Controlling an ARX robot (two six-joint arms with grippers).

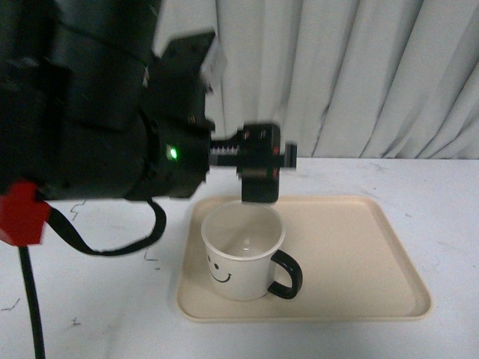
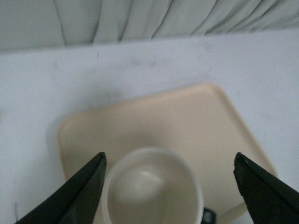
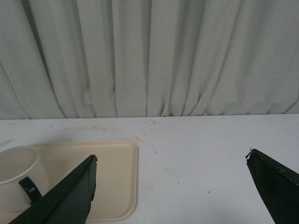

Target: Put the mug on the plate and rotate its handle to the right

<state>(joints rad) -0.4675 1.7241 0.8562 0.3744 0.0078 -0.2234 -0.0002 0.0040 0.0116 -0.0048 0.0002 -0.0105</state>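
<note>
The cream mug (image 1: 243, 254) with a black smiley face stands upright on the left part of the beige plate (image 1: 359, 247). Its black handle (image 1: 288, 275) points right and a little toward me. My left gripper (image 1: 260, 176) hangs just above the mug's far rim, open and empty. In the left wrist view the mug (image 2: 152, 186) lies below the wide-open left gripper (image 2: 169, 155), over the plate (image 2: 187, 116). My right gripper (image 3: 171, 155) is open and empty over bare table, to the right of the plate (image 3: 107, 172); the mug (image 3: 18, 168) and handle (image 3: 29, 189) show at that view's edge.
The white table (image 1: 434, 194) runs all round the plate. A grey curtain (image 1: 337, 75) hangs behind it. My bulky black left arm (image 1: 90, 112) with a red part and a cable fills the left of the front view.
</note>
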